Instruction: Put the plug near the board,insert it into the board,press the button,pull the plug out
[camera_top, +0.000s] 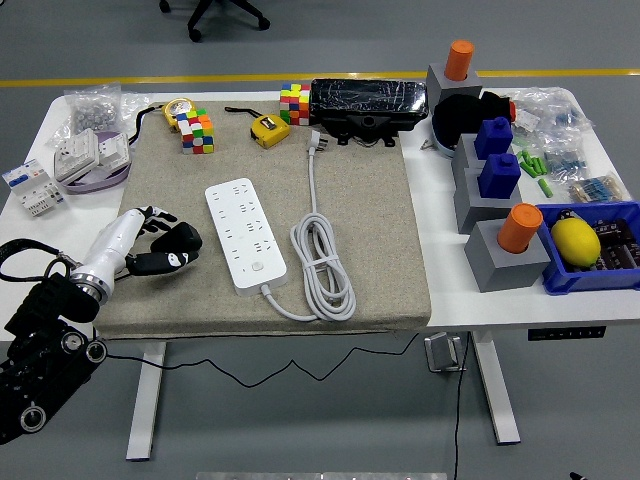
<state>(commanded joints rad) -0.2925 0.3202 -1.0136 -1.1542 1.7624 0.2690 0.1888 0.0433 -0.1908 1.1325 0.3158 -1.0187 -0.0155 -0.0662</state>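
Fingers (172, 240) of your left hand (160, 245) are loosely spread and hold nothing, resting on the grey mat (380, 260) just left of the white power strip (245, 235). Your right hand is out of view. The plug (314, 142) is the black block between your left thumb and fingers; the white cord (322, 265) coiled beside the strip is the strip's own. Expect the plug to be light, hard and smooth, likely slippery. Grip the plug body by its sides, not the prongs.
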